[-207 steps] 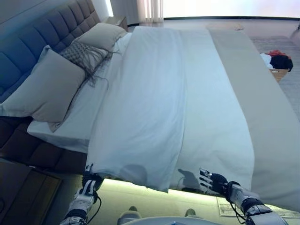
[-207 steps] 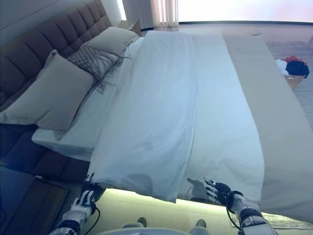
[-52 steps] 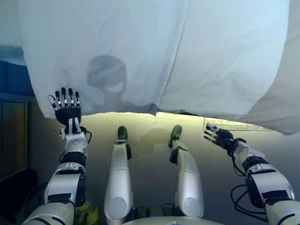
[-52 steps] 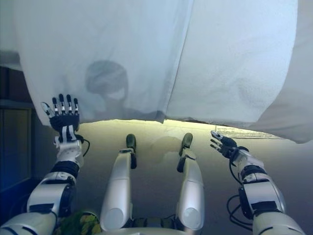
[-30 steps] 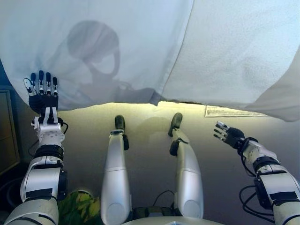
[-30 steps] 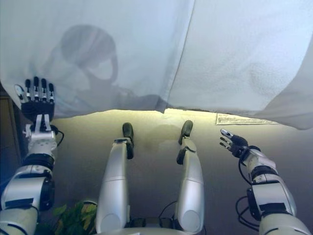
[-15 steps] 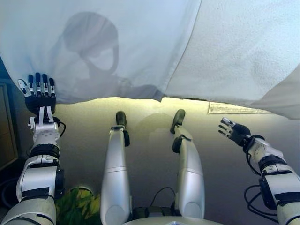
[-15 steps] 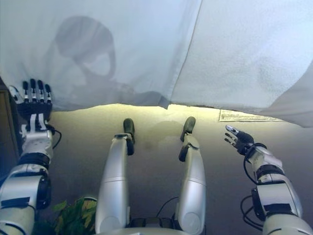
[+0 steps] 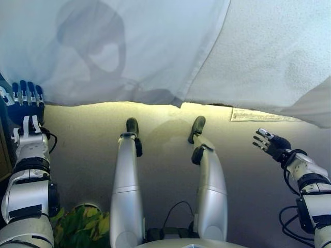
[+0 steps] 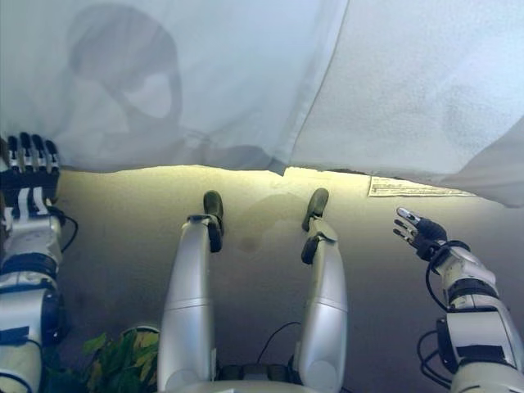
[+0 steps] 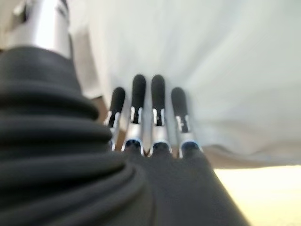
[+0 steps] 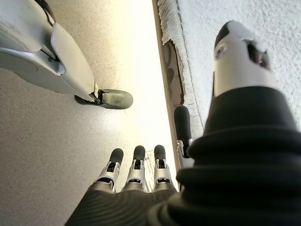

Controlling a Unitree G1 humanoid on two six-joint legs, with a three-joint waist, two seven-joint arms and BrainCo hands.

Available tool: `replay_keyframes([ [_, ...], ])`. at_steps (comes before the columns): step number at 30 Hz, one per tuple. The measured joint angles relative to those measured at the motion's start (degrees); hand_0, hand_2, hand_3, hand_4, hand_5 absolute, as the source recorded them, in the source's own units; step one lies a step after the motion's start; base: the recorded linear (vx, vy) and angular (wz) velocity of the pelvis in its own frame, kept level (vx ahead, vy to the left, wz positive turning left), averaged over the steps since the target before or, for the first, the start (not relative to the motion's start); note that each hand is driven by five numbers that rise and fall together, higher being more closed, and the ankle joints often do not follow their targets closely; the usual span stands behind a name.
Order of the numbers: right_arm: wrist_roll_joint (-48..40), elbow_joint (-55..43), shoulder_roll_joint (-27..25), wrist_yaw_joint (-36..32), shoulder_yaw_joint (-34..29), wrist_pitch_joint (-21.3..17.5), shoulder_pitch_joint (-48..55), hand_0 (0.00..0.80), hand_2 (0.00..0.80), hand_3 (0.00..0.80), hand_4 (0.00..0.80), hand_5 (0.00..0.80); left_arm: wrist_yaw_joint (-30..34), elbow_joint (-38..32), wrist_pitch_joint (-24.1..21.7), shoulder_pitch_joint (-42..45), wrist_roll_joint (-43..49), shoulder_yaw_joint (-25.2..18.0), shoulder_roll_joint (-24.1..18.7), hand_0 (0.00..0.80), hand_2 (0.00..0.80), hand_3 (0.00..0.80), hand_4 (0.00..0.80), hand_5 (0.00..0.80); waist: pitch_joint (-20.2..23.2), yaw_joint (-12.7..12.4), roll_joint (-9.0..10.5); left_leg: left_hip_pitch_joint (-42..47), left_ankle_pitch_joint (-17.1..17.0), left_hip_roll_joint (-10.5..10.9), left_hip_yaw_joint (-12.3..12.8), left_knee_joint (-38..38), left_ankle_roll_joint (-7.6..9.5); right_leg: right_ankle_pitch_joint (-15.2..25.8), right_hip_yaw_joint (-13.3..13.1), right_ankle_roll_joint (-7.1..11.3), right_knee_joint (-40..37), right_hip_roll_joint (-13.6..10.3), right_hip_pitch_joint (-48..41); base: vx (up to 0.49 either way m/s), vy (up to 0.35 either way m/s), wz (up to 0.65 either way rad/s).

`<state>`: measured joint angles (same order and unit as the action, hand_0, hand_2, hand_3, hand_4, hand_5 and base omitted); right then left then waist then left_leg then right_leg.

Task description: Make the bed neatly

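Observation:
The white duvet point(image 9: 129, 46) hangs over the bed's near side, its lower edge just above the floor. Beside it to the right hangs a white textured blanket point(image 9: 269, 57). My left hand point(image 9: 25, 106) is at the far left, fingers straight and pointing up, close to the duvet's lower corner and holding nothing. In the left wrist view its fingers point(image 11: 148, 122) reach toward the duvet point(image 11: 211, 70). My right hand point(image 9: 273, 144) is open and empty over the floor, below the blanket's edge. The right wrist view shows its fingers point(image 12: 136, 169) beside the blanket's fringed edge point(image 12: 171, 28).
A lit strip runs along the floor under the bed's edge. A patterned rug's edge point(image 9: 264, 115) lies on the floor below the blanket. A green plant point(image 9: 83, 225) is at the lower left. A dark piece of furniture point(image 9: 3, 155) borders the left edge.
Both hands have spread outward: the left hand has moved left toward the view's edge, the right hand further right. Both stay open. The view has shifted a little.

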<state>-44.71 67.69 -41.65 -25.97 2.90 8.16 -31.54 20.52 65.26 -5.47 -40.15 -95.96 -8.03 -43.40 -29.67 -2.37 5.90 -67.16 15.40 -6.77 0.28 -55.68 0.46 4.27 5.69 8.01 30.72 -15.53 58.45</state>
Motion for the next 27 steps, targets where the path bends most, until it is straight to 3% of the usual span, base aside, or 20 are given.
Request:
replay_keyframes([
  [8, -0.5, -0.3, 0.0, -1.1, -0.1, -1.3, 0.4, 0.0, 0.0, 0.0, 0.0, 0.0, -2.7, 1.0, 0.2, 1.1, -2.5, -2.4, -1.8, 0.0, 0.0, 0.0, 0.0, 0.0, 0.0, -0.2, 0.14, -0.7, 0.5, 0.1, -0.5, -1.7, 0.04, -1.3, 0.0, 0.65, 2.8, -0.6, 1.0, -0.017, -0.047, 0.02],
  [14, -1.1, -2.0, 0.7, -1.1, -0.3, -2.2, 2.1, 0.0, 0.0, 0.0, 0.0, 0.0, -3.6, 1.5, 1.5, 4.3, -3.3, -4.7, -0.4, 0.0, 0.0, 0.0, 0.0, 0.0, 0.0, 0.0, 0.16, 0.1, 0.9, -0.1, -1.0, -2.7, -0.23, -2.7, 0.2, 0.61, 5.3, -0.7, 0.7, 0.009, -0.132, 0.03],
  [25, -2.0, -2.0, 5.3, -2.2, -1.9, -4.0, 7.7, 0.0, 0.0, 0.0, 0.0, 0.0, -2.2, 2.6, 3.6, 9.3, -1.5, -5.0, 1.9, 0.0, 0.0, 0.0, 0.0, 0.0, 0.1, -0.1, 0.27, 11.5, 1.3, -1.0, -0.6, 1.5, -0.62, -3.1, 2.3, 0.83, 1.1, -0.7, -10.6, 0.017, -0.15, 0.03],
  [27, -2.0, -2.0, 6.5, -2.1, -2.4, -4.1, 8.4, 0.0, 0.0, 0.0, 0.0, 0.0, -1.5, 2.4, 3.7, 10.1, -0.4, -5.0, 2.4, 0.0, 0.0, 0.0, 0.0, 0.0, 0.0, -0.1, 0.27, 14.6, 1.0, -1.1, -0.3, 3.3, -1.35, -3.0, 2.6, 0.7, 0.2, -0.8, -13.2, 0.02, -0.163, 0.04],
])
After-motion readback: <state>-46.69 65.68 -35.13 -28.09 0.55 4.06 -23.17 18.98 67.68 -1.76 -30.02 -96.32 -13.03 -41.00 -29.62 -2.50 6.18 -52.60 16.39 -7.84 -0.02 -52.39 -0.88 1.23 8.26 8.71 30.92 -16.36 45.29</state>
